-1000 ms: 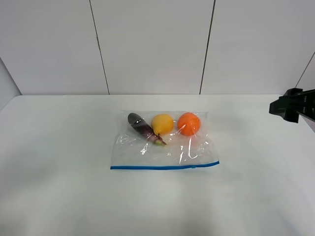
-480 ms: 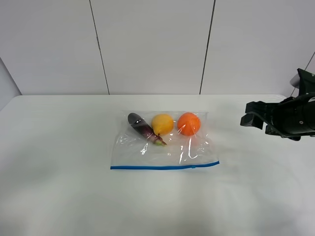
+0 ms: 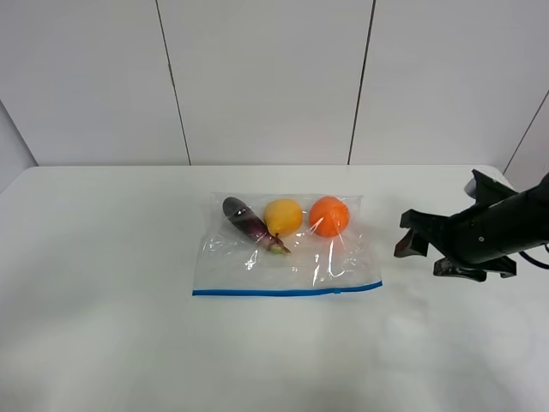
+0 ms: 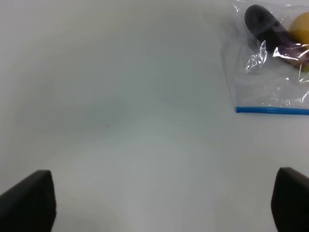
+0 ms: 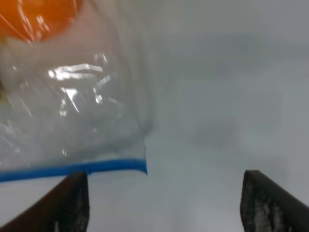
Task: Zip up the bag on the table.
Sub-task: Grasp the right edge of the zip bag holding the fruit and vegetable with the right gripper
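A: Where was the bag (image 3: 287, 253)?
B: Flat in the middle of the white desk (image 3: 103, 300), before a pale panelled wall (image 3: 266, 77).
A: And the hands?
B: The right hand (image 3: 422, 253) hung wide near the bag. The left hand (image 4: 159, 200) was wide too, over the desk.

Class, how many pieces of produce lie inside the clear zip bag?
3: an eggplant on the left, a yellow fruit in the middle, an orange on the right, near the bag's far edge. None seems hidden.

Bag (image 3: 283, 266) on table (image 3: 103, 326); right tool (image 3: 425, 255) rightward, apart.
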`<state>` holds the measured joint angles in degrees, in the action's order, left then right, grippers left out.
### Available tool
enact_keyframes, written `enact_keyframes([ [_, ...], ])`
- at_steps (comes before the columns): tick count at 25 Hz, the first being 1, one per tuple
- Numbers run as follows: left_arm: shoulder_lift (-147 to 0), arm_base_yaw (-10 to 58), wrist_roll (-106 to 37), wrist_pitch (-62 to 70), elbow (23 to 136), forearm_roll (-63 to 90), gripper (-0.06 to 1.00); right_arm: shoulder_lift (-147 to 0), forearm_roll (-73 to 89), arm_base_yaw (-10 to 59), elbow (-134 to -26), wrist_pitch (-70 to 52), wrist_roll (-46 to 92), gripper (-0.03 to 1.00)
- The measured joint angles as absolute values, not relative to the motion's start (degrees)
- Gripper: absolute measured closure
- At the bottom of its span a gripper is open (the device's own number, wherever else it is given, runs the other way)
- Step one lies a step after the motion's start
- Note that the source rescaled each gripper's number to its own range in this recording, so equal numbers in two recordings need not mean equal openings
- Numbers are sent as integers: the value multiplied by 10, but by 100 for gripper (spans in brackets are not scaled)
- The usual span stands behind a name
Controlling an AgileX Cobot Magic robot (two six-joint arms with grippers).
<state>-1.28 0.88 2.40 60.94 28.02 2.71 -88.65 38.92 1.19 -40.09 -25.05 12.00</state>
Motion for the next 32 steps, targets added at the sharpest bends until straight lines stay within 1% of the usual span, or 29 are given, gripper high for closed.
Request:
enact_keyframes([
  [13, -13, 9, 24, 609, 280, 27, -6, -981, 573, 12, -402, -295, 321, 10],
  [20, -13, 9, 23, 609, 280, 27, -6, -985, 616, 12, -402, -296, 375, 10],
  [26, -13, 9, 23, 609, 280, 27, -6, -998, 633, 12, -404, -311, 387, 10],
  [32, -13, 9, 22, 609, 280, 27, -6, -1044, 643, 12, -434, -335, 392, 11],
])
